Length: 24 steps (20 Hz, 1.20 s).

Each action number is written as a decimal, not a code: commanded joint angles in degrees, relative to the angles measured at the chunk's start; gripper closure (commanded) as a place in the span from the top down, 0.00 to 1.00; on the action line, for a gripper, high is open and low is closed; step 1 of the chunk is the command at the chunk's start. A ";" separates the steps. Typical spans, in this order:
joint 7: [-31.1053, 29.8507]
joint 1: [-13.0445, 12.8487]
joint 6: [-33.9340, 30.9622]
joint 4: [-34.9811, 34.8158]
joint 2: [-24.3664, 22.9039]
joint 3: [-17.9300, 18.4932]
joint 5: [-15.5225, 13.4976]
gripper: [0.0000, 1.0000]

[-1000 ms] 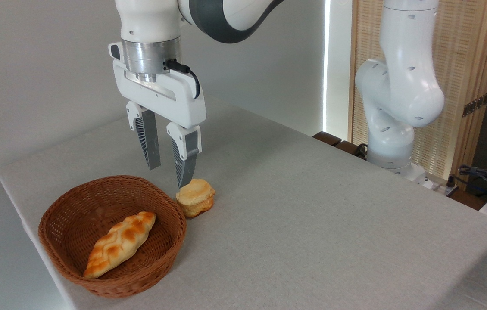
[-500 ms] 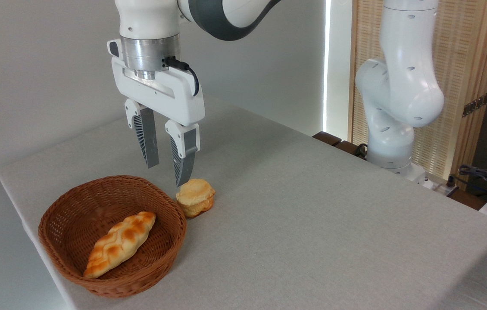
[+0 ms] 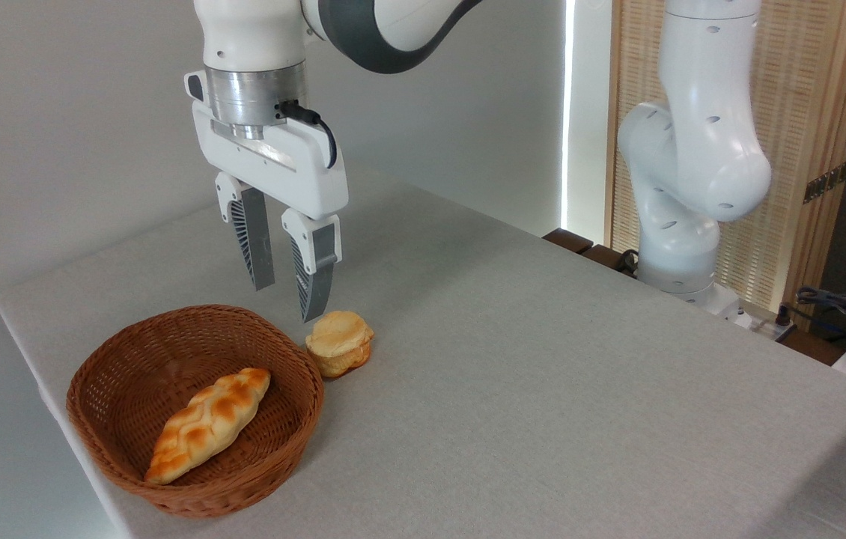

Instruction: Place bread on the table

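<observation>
The long braided golden-brown loaf (image 3: 207, 424) lies in the round brown wicker basket (image 3: 123, 457), its long axis running from 7 to 1 o'clock. The tool (image 3: 285, 299) hangs empty, jaws apart, above the basket's far rim; the loaf lies toward 7 o'clock, below it.

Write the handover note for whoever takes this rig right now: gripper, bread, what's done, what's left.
Gripper: open, empty, hanging in the air above the far rim of the wicker basket.
Bread: braided loaf lying inside the basket, untouched.
Small round bun: on the table just right of the basket, not held.
Done: the loaf's move has not begun.
Left: reach into the basket, grasp the loaf, set it on the cloth, release.
</observation>
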 commanded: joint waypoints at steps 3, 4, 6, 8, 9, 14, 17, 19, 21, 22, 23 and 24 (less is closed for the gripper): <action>0.86 -0.22 2.03 0.72 1.71 0.05 -2.50 1.00; 0.86 -0.22 4.05 0.64 2.41 0.05 -3.02 1.00; 0.86 -0.22 6.08 0.64 3.65 0.05 -3.12 1.00; 0.86 -0.22 8.89 0.64 4.87 0.05 -3.12 1.00; 0.86 -0.14 9.77 0.64 5.66 0.14 -3.20 1.00; 0.77 0.22 11.71 0.72 10.23 0.23 -3.81 1.00; 0.25 0.30 12.59 0.81 12.43 0.32 -7.33 1.00; 0.07 0.22 15.31 0.81 13.58 0.23 -8.12 1.00; 0.07 0.22 17.59 0.81 15.51 0.23 -9.53 1.00; -0.10 0.22 18.47 0.81 15.78 0.23 -9.97 1.00; -0.45 0.04 20.22 0.81 16.30 0.23 -10.32 1.00; -0.46 -0.05 21.29 0.81 16.74 0.14 -10.24 1.00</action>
